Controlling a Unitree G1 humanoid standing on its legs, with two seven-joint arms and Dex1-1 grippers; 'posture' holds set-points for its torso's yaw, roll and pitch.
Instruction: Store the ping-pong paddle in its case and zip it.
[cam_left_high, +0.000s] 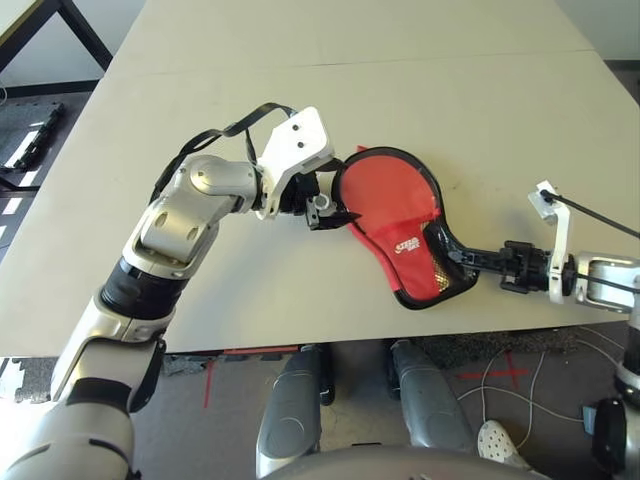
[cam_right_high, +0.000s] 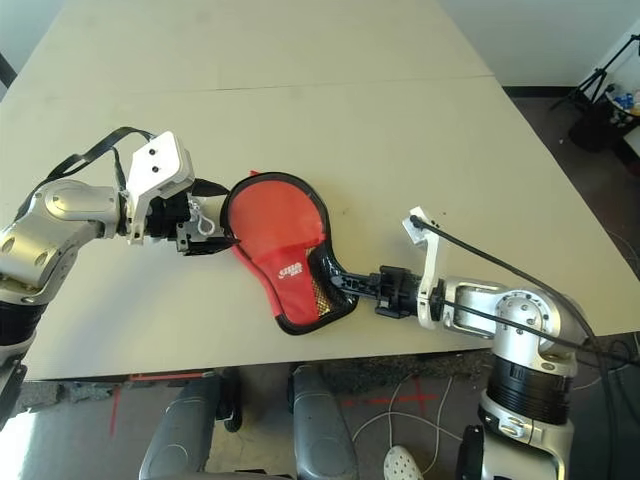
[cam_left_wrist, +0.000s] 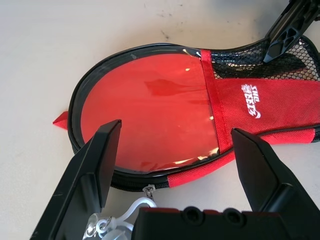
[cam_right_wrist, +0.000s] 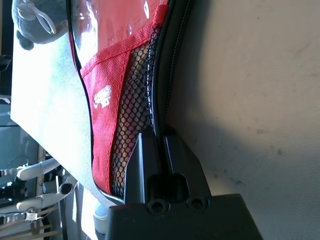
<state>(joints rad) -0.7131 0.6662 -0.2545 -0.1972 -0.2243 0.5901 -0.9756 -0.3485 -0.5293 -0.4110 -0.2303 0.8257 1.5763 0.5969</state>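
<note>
Ping-pong paddle seemingly lying inside red paddle-shaped fabric case (cam_left_high: 395, 215) near the bench's front edge; right gripper (cam_right_high: 350, 284) pinching its black edging; left gripper (cam_left_wrist: 172, 150) hovering spread by the zipper pull; zipping seemingly remaining.

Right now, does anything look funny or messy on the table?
Nothing is spilled or broken. The red case lies flat on the table, its narrow end near the front edge. The right gripper pinches that end's black rim, and the left gripper sits open by the round end, next to the zipper ring.
</note>
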